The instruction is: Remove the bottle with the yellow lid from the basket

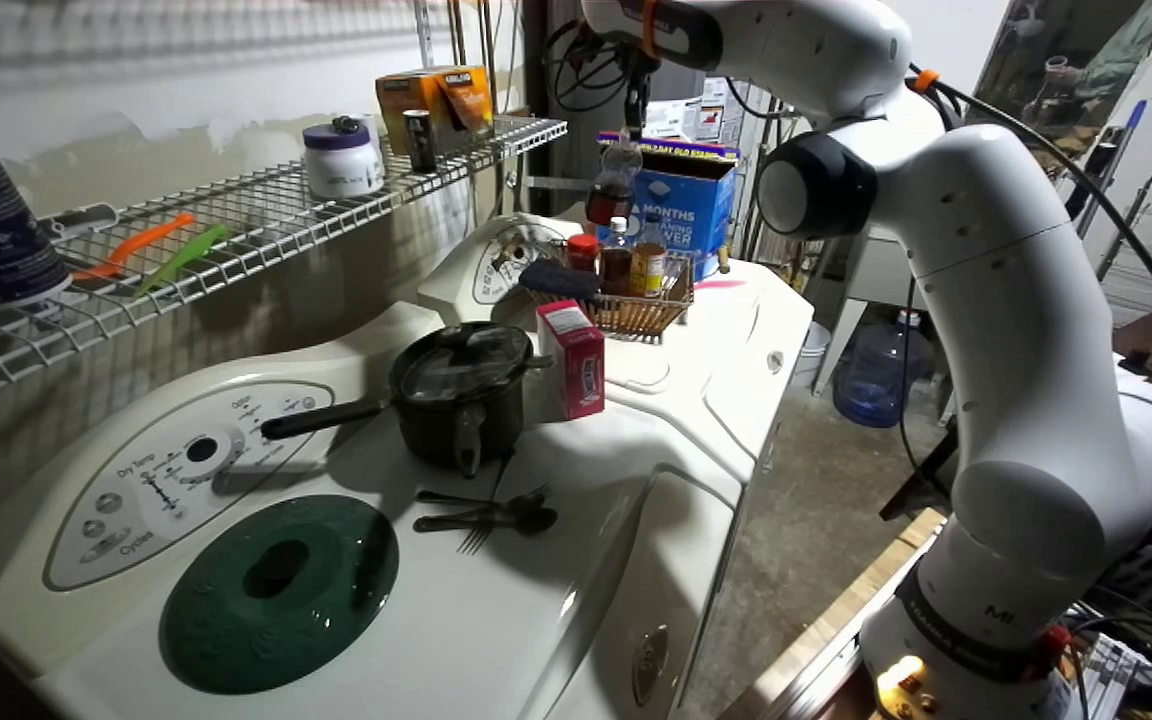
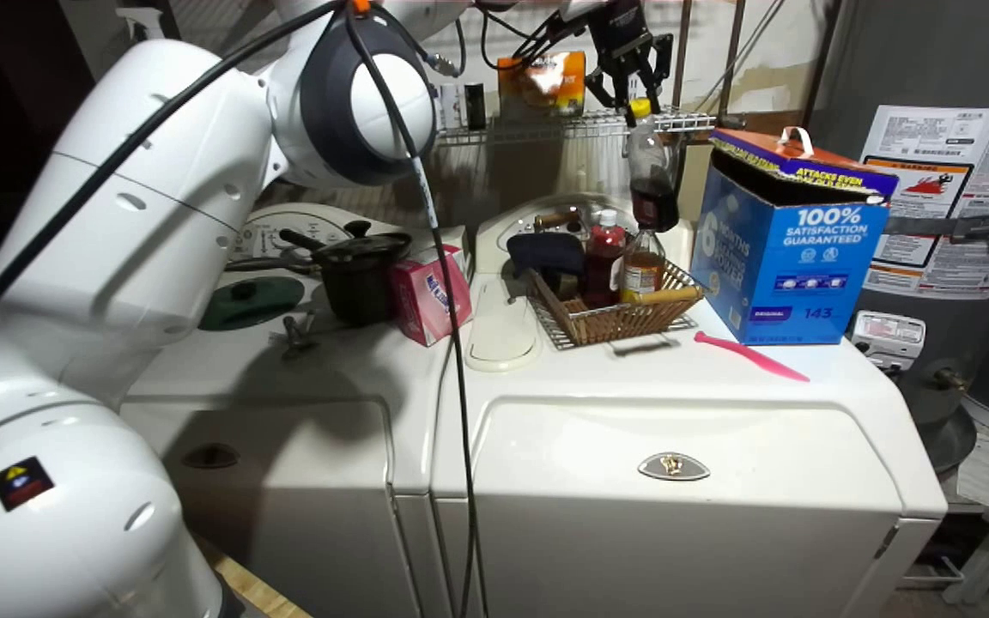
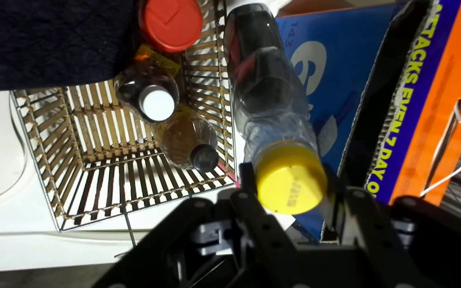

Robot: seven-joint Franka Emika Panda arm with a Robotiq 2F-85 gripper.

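Note:
The bottle with the yellow lid (image 2: 652, 176) hangs in the air, slightly tilted, with dark liquid in its lower part. It also shows in an exterior view (image 1: 616, 185) and in the wrist view (image 3: 264, 88). My gripper (image 2: 630, 96) is shut on the bottle's yellow cap; in the wrist view a finger (image 3: 290, 178) lies on each side of the cap. The brown woven basket (image 2: 602, 326) stands below on the white machine top. In the wrist view the bottle is beside the basket's rim (image 3: 54, 172), outside its outline, over the gap toward the blue box.
The basket holds a red-lidded jar (image 3: 172, 24), a white-capped bottle (image 3: 156, 103), a black-capped bottle (image 3: 204, 158) and dark cloth (image 3: 50, 44). A blue box (image 2: 791, 266) stands close beside it. A pink utensil (image 2: 752, 356), red carton (image 1: 576, 370), pot (image 1: 461, 400) and wire rack (image 1: 266, 215) are nearby.

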